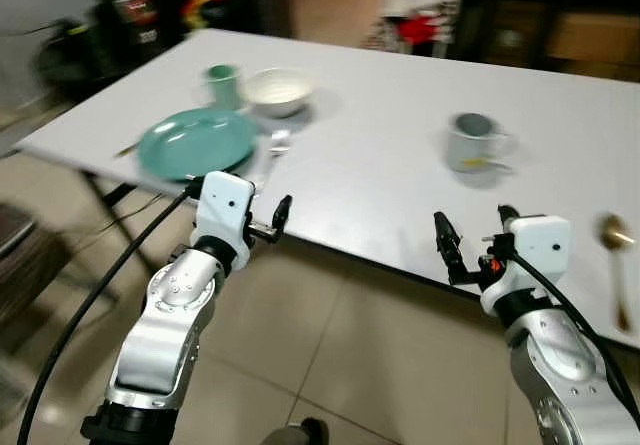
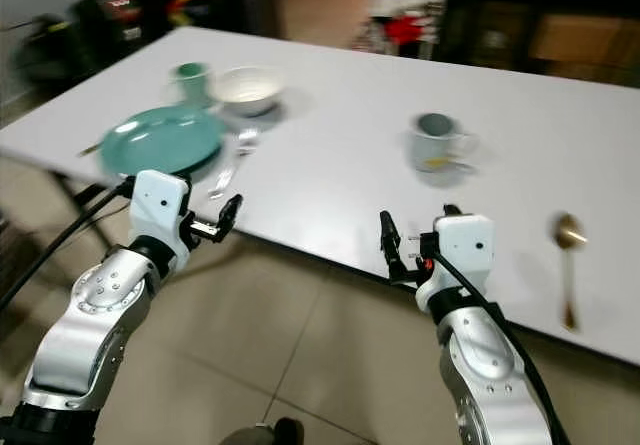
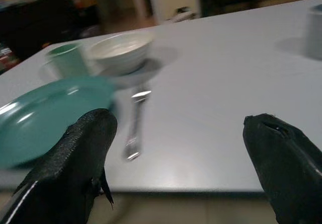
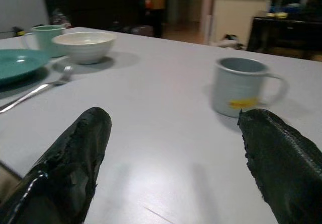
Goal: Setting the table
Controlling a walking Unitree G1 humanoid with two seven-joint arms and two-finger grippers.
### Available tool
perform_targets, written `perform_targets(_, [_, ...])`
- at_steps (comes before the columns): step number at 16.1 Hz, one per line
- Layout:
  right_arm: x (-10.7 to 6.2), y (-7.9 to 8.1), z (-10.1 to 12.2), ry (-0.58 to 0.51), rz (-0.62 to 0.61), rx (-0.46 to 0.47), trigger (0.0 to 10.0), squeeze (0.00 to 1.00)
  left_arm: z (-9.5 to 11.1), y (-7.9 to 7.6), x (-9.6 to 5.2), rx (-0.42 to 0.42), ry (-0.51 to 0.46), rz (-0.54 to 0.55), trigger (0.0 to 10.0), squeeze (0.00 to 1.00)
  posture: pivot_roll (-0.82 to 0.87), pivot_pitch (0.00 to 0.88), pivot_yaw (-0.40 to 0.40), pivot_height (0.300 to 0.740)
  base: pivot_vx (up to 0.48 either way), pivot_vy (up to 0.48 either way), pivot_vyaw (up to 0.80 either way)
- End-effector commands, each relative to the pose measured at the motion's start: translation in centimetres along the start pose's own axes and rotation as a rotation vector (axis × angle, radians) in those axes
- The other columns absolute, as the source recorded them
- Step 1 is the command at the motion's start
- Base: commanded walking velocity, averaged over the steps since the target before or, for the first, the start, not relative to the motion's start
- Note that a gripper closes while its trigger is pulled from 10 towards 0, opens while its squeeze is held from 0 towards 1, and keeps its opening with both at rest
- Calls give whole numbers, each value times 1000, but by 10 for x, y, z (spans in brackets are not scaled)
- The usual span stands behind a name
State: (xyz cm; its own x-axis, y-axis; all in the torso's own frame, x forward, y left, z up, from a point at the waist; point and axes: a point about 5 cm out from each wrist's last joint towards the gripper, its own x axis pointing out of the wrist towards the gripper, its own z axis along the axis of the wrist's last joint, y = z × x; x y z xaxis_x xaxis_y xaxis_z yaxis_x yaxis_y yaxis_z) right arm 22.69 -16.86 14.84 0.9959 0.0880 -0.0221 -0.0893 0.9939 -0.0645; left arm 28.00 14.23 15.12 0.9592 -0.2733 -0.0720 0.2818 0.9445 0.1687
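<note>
White table (image 1: 400,155) is standing ahead of the robot on a tiled floor (image 1: 330,355); at the far left a teal plate (image 1: 196,142) is lying near the table's near edge; a small green cup (image 1: 223,85) is standing just behind it, with a white bowl (image 1: 278,91) just beside the cup; a silver fork (image 3: 135,126) is lying beside the plate's right rim, tines pointing toward the white bowl.

Left gripper (image 1: 268,225) is hovering off the table's near edge, just in front of the plate, fingers (image 3: 80,158) spread wide, holding nothing.

Toward the right, a grey mug (image 1: 473,141) with a yellow mark on its side is standing well apart from the plate group, handle pointing right.

Right gripper (image 1: 470,250) is hanging at the near edge in front of the mug, fingers (image 4: 75,158) also wide apart and holding nothing; at the far right a gold spoon (image 1: 617,265) is lying on the table, handle pointing toward the near edge.
</note>
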Motion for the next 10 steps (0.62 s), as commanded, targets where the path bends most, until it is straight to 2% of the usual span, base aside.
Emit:
perform_targets(1, [1,4,0,-8,18,27,10000,1000,4,7,-2,9,-14,35,10000,0,-4,0,56,740,0,0,800])
perform_targets(2, [1,0,1,-28,-35,50,10000,1000,4,10,-2,9,-13,48,10000,0,-9,0,58,740,0,0,800])
perform_targets(3, [2,-5,2,-51,-100,27,10000,1000,4,9,-2,10,-12,44,10000,0,-4,0,61,740,0,0,800])
perform_targets(6, [0,-6,-6,33,-56,110,10000,1000,6,6,-1,9,-16,30,10000,0,-7,0,70,740,0,0,800])
perform_targets(10, [-1,-2,-9,28,-22,147,10000,1000,5,6,-1,-5,-8,37,10000,0,-3,0,61,740,0,0,800])
